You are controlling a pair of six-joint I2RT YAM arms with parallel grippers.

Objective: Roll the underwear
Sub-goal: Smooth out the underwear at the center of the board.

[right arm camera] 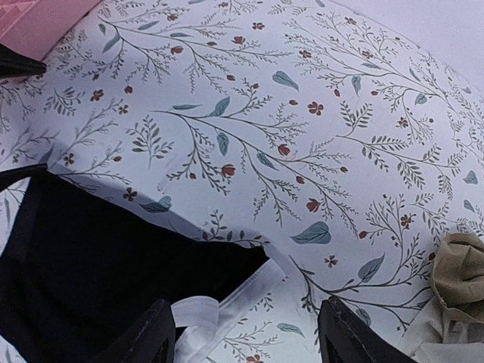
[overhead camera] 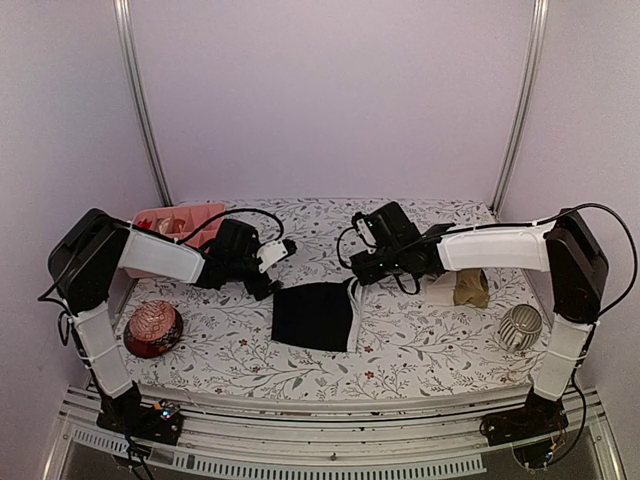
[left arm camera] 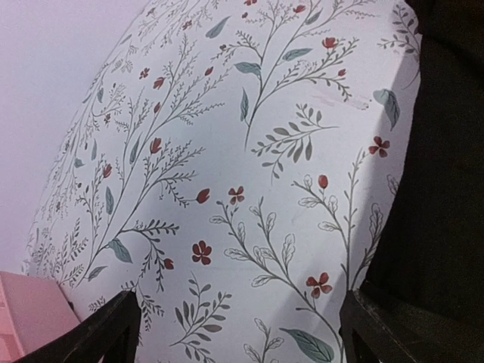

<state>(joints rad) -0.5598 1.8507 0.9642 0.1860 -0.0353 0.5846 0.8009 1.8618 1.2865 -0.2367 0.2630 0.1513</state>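
Holds nothing in wide-open left pincer (left arm camera: 234,321). Hangs right pincer (right arm camera: 246,333) open, empty, above black underwear (right arm camera: 98,265), tan underwear (right arm camera: 457,276) to its right.

From where I stand, the left arm (overhead camera: 160,255) climbs from its base at the near edge, bends sharply at the elbow and reaches inward toward the middle; its hand (overhead camera: 276,268) angles downward, fingers (left arm camera: 106,333) spread wide; the right arm (overhead camera: 490,248) mirrors it, lower link upright, forearm stretched almost level to the left; its hand (overhead camera: 362,272) tips downward, fingers (right arm camera: 147,336) parted; the two hands sit near each other, not touching.
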